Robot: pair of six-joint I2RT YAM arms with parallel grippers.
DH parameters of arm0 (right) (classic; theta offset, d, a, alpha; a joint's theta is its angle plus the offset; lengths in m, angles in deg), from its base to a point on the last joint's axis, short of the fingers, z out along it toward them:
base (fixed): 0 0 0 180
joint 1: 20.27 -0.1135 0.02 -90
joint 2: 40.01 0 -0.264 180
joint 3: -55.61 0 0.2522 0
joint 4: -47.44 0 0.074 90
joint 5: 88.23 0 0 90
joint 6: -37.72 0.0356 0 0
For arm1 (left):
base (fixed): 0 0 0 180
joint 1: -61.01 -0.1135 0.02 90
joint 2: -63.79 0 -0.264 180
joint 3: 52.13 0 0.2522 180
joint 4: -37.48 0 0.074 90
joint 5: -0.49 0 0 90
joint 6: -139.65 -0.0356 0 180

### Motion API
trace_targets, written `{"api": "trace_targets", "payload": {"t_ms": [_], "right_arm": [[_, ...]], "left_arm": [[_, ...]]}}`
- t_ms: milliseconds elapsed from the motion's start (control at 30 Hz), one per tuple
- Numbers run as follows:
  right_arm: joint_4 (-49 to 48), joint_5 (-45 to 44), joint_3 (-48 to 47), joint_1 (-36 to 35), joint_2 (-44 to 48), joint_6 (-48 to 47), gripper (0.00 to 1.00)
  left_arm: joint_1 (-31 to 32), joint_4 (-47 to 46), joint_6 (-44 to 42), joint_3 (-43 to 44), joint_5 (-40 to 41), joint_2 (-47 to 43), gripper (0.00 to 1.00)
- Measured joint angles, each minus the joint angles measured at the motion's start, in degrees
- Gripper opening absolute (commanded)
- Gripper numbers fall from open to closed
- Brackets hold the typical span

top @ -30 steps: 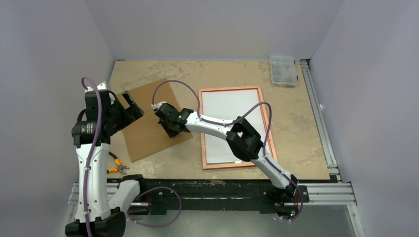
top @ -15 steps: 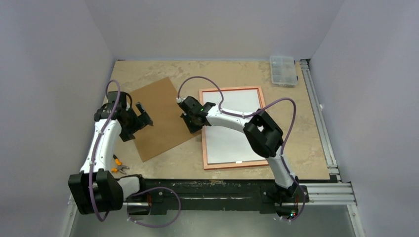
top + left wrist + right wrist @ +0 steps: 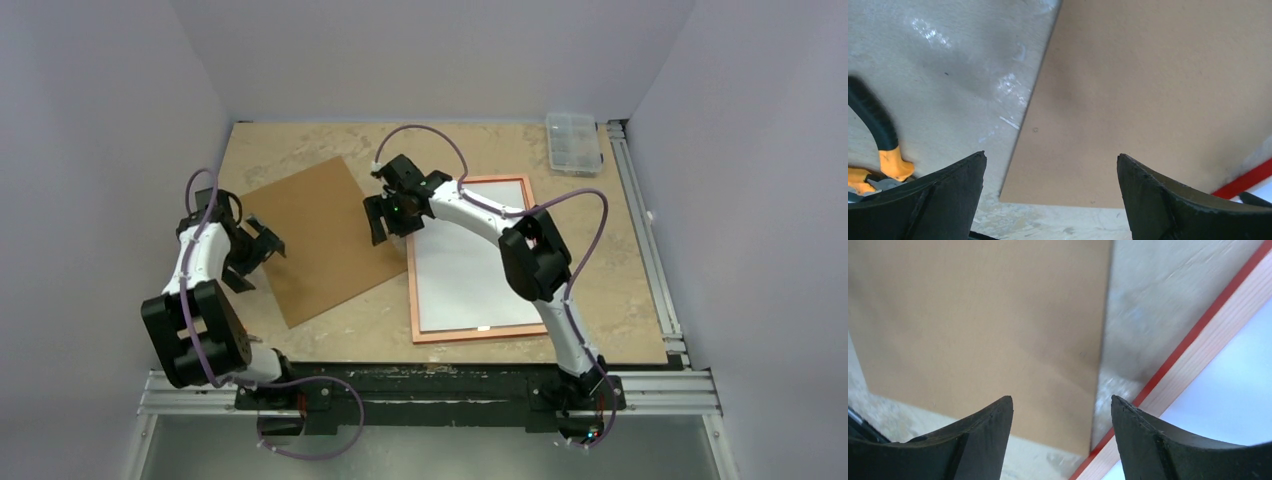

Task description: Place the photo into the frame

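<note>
- The photo [image 3: 470, 260] lies white back up inside the frame [image 3: 411, 285]. The frame rests face down on the table [image 3: 300, 150] with its copper-brown back showing. The long axis of both runs straight away from the arm bases.
- The right hand [image 3: 385, 217] hovers at the frame's far left corner. The photo lies just to the hand's right and back toward its own base.
- A brown backing board [image 3: 315, 240], turned at an angle, lies directly to this hand's left. In the wrist view, the board's straight edge passes beneath the gap between the fingers, with the frame's red lip just to the right.
- The right hand's fingers stand well apart, holding and touching nothing.
- The left hand [image 3: 266, 241] is spread to its widest and empty. It hangs over the board's near-left corner, well apart from the frame, so the right arm is clearly the nearer to the photo.
- The photo appears seated within the frame, though the overhead view is too coarse to confirm its corners. The board between the two hands looks like the piece left to place.
</note>
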Motion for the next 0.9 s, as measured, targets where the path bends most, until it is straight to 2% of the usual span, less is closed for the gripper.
{"api": "trace_targets", "payload": {"t_ms": [167, 400, 600, 900], "right_arm": [[0.6, 1.6, -7.9, 3.8, -7.0, 0.3, 0.72], [3.1, 1.0, -16.3, 4.3, -12.7, 0.2, 0.72], [3.6, 1.6, -17.2, 4.3, -13.2, 0.3, 0.72], [2.7, 9.5, -17.1, 1.9, -13.6, 2.5, 0.71]], "left_arm": [[-1.8, -0.2, -0.2, 3.4, 1.2, 8.3, 0.99], [-3.4, -0.4, -0.6, 9.9, 1.2, 19.1, 0.97], [-3.5, 0.1, -1.0, 14.0, 0.3, 25.3, 0.96], [-3.2, 2.4, -4.0, 20.6, -5.3, 28.7, 0.96]]}}
